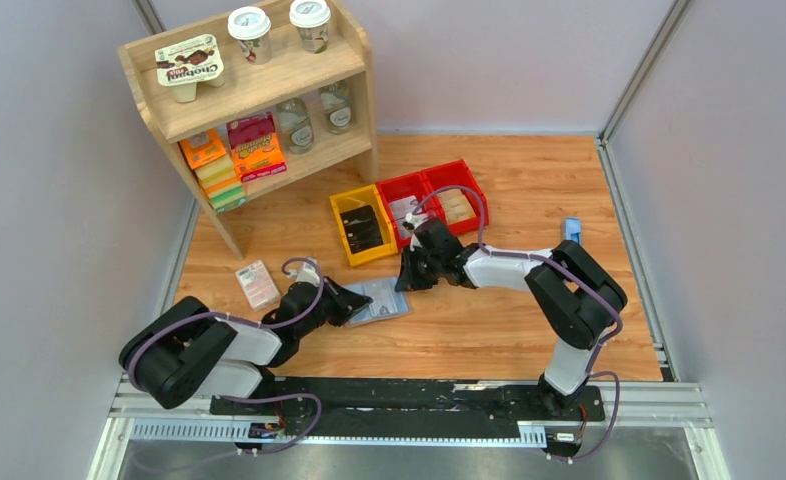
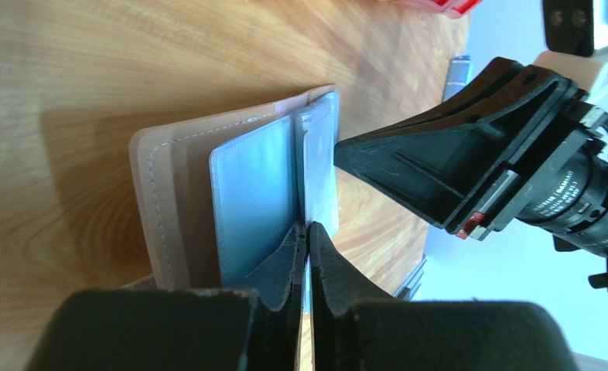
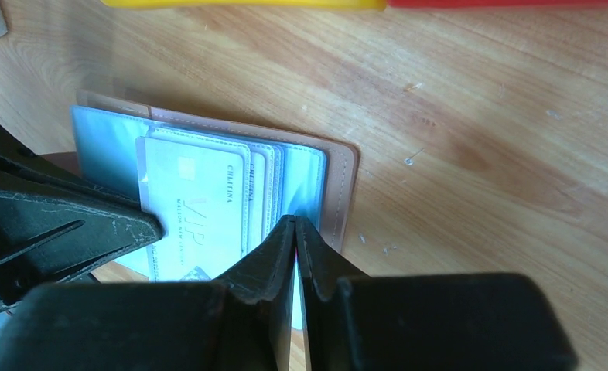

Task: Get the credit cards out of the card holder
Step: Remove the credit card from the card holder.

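Presumably stiff and slick, the thin credit cards [image 3: 196, 209] sit tucked in the soft open card holder [image 1: 381, 300] on the desk [image 1: 489, 330]. The left pincer [image 2: 309, 236] nips its blue-grey leaf; the right pincer [image 3: 295, 226], narrowed, seems to nip the pocket edge. Best hold: a card's exposed edge.

Card holder [image 1: 381, 301] on the table [image 1: 489, 325] (credit cards [image 3: 200, 209] inside)
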`<action>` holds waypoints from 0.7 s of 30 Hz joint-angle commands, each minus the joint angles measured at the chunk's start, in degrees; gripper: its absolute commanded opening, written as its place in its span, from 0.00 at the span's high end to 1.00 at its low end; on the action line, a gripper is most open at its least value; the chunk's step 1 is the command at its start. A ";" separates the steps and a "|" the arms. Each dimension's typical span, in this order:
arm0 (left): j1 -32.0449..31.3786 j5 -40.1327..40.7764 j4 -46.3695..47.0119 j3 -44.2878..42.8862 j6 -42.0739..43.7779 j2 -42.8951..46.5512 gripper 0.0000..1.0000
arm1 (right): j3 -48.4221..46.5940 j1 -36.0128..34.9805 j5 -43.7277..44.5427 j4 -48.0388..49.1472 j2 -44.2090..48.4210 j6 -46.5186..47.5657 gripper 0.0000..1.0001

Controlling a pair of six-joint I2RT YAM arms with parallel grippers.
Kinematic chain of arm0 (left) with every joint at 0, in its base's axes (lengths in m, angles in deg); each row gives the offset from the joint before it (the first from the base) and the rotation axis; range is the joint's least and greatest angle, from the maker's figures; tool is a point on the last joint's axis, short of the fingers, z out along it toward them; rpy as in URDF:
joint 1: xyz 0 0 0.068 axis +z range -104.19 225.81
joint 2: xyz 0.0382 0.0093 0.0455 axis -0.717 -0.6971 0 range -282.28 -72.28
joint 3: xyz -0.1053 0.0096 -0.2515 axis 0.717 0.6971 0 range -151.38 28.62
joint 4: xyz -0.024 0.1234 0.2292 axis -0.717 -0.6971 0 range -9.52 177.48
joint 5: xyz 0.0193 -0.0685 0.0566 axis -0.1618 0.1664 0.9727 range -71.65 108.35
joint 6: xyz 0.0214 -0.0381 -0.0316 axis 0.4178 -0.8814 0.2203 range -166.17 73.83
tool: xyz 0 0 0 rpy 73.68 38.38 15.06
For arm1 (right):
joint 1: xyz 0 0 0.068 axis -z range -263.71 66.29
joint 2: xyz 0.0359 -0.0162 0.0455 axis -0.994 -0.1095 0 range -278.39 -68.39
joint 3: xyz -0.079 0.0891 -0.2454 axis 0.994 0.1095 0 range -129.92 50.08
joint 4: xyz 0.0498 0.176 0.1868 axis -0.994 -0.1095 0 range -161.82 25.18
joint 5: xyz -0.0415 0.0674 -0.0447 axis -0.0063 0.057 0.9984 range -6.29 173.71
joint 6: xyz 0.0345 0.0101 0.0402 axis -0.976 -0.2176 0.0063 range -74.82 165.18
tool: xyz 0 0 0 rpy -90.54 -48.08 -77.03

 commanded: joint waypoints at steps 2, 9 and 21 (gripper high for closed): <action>-0.09 2.57 -13.40 0.74 0.16 5.90 0.92 | 1.34 0.47 3.20 -3.50 -0.07 1.94 0.87; -0.09 4.60 -26.52 0.47 -0.54 13.80 0.91 | 0.90 0.47 2.85 -3.76 0.29 2.03 0.86; -0.09 5.92 -26.09 1.18 0.68 16.81 0.88 | -1.21 -1.37 -1.27 -1.83 6.61 1.15 0.79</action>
